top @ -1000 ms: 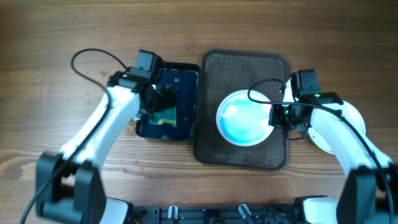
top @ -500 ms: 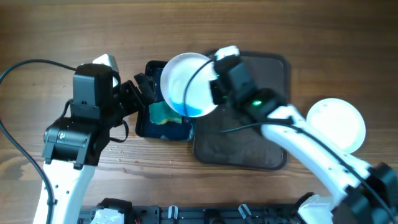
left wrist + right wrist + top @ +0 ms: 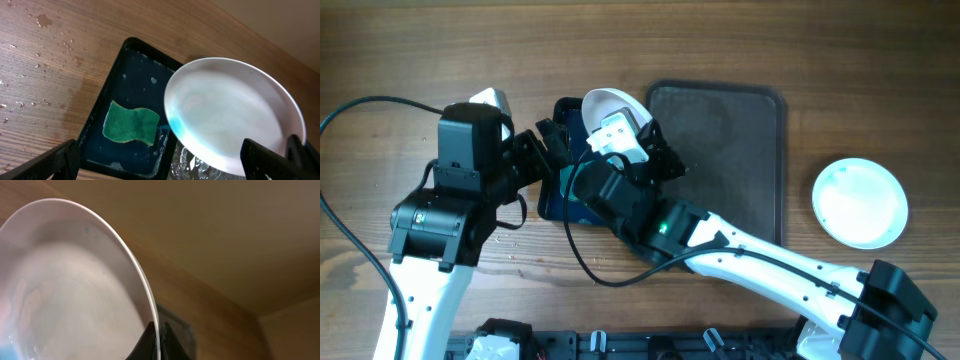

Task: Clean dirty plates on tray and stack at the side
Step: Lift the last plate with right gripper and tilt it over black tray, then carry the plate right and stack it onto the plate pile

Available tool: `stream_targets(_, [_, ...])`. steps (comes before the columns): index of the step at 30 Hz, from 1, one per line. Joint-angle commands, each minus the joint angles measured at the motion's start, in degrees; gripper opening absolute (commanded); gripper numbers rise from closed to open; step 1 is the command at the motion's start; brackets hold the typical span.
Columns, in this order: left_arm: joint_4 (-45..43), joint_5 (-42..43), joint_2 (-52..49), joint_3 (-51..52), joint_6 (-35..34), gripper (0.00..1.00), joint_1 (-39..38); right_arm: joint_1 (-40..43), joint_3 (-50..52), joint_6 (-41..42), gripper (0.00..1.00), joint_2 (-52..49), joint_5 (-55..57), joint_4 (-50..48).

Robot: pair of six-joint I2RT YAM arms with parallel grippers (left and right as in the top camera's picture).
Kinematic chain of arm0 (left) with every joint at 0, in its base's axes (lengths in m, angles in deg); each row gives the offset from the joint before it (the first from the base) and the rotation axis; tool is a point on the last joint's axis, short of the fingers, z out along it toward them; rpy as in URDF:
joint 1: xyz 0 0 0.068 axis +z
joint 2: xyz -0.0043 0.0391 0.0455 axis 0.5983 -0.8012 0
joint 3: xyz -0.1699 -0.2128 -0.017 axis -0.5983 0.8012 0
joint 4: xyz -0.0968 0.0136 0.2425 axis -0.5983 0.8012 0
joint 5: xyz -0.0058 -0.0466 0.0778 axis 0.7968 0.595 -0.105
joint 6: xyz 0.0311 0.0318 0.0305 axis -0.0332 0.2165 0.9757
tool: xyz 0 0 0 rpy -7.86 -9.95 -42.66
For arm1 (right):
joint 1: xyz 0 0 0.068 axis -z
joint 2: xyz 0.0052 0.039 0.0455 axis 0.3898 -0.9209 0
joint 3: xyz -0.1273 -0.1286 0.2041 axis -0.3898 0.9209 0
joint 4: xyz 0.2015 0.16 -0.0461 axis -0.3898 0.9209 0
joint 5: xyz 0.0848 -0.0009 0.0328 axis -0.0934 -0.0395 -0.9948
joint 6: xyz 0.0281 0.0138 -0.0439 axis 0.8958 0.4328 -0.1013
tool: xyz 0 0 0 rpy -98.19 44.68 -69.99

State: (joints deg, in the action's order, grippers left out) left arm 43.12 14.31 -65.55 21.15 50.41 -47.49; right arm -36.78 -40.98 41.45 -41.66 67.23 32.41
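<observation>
– Tipped the plate [image 3: 610, 108] much steeper than half a second ago: face-up then, nearly on edge now, with the right arm swung higher.
– Starting from the left?
– Hovering there with the left hand [image 3: 548, 148] spread apart, gripping nothing, unmoved since that earlier frame. Looks down on the dark wash basin [image 3: 135, 70]; can see a green sponge [image 3: 131, 123] lying flat in its water.
– And the plate?
– Held tilted above the basin's right side, pinched at the rim by the right hand [image 3: 157, 342], clamped tight on it.
– Further right?
– Shows nothing on the brown tray [image 3: 720, 150]. Beyond it, can see one white plate [image 3: 860, 200] resting on the table [image 3: 400, 50], well apart.
– How far along, then?
– Likely the last plate. One apparently cleaned and set aside; this one lifted off the tray but not yet stacked. Left to do, by my reckoning: stack it on the other.
</observation>
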Motion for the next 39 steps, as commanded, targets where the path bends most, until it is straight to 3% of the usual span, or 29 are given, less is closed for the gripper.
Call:
stream_targets(1, [-0.07,0.87,0.20,-0.90,0.26,1.00,0.33,-1.09,-1.14,-4.33,0.04,0.33,5.73,-1.64])
stream_targets(7, [-0.07,0.87,0.20,-0.90,0.26,1.00,0.33,-1.88,-1.14,-11.34,0.04,0.33,6.54,-6.29])
stream_targets(20, [-0.07,0.87,0.20,-0.90,0.26,1.00,0.33,-1.92,-1.14,-12.46,0.04,0.33,6.71,-7.76])
stream_targets(22, [-0.07,0.87,0.20,-0.90,0.26,1.00,0.33,-0.85,-0.81,-10.88,0.04,0.31,0.87,-7.48])
stream_targets(23, [-0.07,0.87,0.20,-0.90,0.26,1.00,0.33,0.57,-0.50,-6.21,0.04,0.26,-5.70,-5.57])
stream_targets(24, [-0.07,0.87,0.20,-0.90,0.26,1.00,0.33,3.43,-0.44,3.10,0.04,-0.13,-15.45,-1.25])
stream_targets(27, [-0.07,0.87,0.20,-0.90,0.26,1.00,0.33,10.29,-0.52,21.55,0.04,0.83,-29.53,6.71])
stream_targets(30, [-0.07,0.87,0.20,-0.90,0.26,1.00,0.33,23.71,-0.55,31.91,0.04,10.60,-55.52,10.19])
stream_targets(32, [-0.07,0.87,0.20,-0.90,0.26,1.00,0.33,34.62,-0.55,41.79,0.04,18.34,-56.78,18.84])
stream_targets(35, [-0.07,0.87,0.20,-0.90,0.26,1.00,0.33,54.27,-0.55,44.30,0.04,24.48,-59.49,30.16])
stream_targets(39, [-0.07,0.87,0.20,-0.90,0.26,1.00,0.33,75.47,0.26,42.47,0.04,22.51,-61.90,40.39])
